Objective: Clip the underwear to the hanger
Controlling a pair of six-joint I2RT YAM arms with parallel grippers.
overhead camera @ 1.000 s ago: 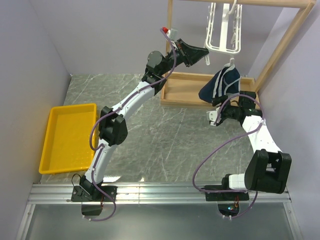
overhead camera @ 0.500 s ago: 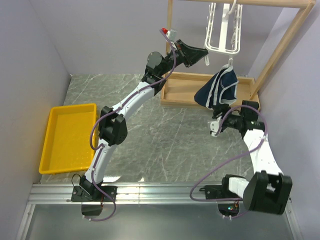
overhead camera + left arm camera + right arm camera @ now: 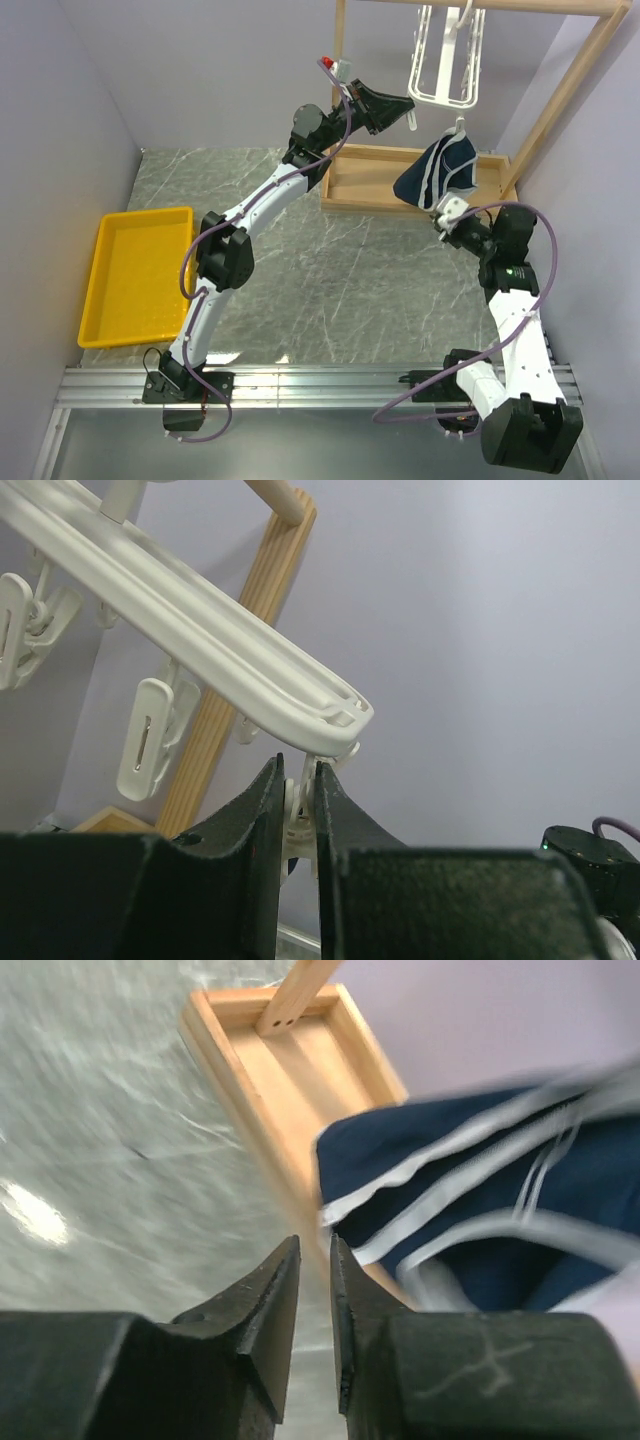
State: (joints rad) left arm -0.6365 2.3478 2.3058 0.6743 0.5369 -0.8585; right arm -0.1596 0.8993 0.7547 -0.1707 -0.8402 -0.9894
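The stretch of marble tabletop (image 3: 330,270) between the two arms gives the widest passage. The far right corner is tight (walls close on two sides). There the wooden rack's base (image 3: 360,207), upright post (image 3: 340,30) and slanted post (image 3: 564,95) box in the hanger (image 3: 445,99) and the underwear (image 3: 440,170) dangling below it. The left gripper (image 3: 298,765), pinching a clip (image 3: 297,805), blocks the hanger's left side, and the right gripper (image 3: 313,1245) crowds the space just below the underwear.

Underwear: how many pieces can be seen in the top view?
1. The navy underwear hangs just below the white hanger, over the wooden tray. Another could be hidden from this camera.
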